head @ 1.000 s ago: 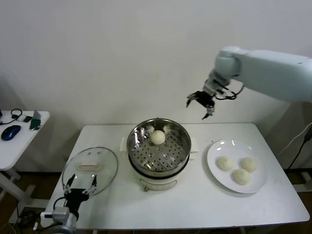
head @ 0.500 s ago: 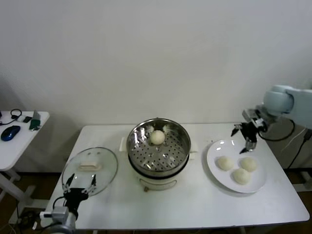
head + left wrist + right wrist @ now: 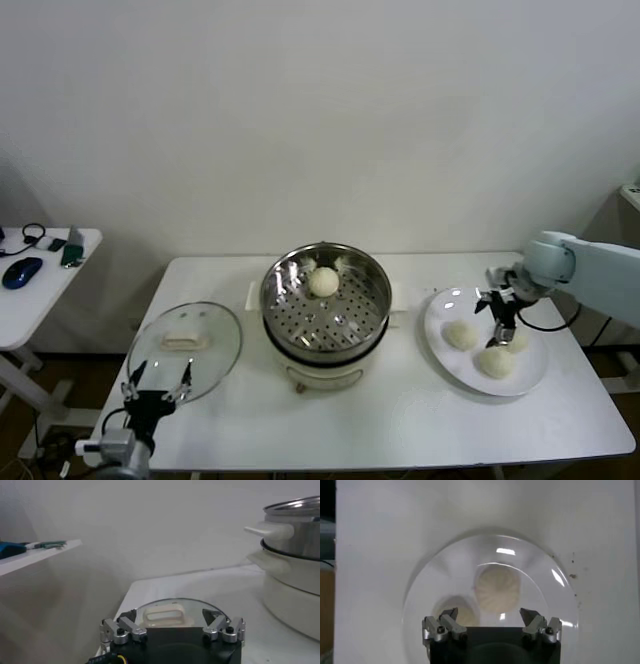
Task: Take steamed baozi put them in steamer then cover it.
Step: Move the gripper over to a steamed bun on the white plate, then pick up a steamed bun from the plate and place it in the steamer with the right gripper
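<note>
One steamed baozi (image 3: 323,282) lies on the perforated tray of the steel steamer (image 3: 325,320) at the table's middle. Three more baozi (image 3: 461,335) sit on a white plate (image 3: 445,305) to the right. My right gripper (image 3: 497,322) hangs open just above that plate, between the buns. In its wrist view a baozi (image 3: 496,587) lies ahead of the open right gripper (image 3: 488,617), and a second baozi (image 3: 457,611) is partly hidden by one finger. The glass cover (image 3: 185,345) lies flat on the left. My left gripper (image 3: 155,385) waits open at its near edge, facing the cover's handle (image 3: 165,615).
The white table (image 3: 400,420) has free room in front of the steamer and the plate. A small side table (image 3: 40,270) to the far left carries a mouse and small items. The steamer's side handle (image 3: 270,530) juts toward the cover.
My right arm swung from high behind the steamer out to the right and came down over the plate, still open. The left gripper shifted a little sideways.
</note>
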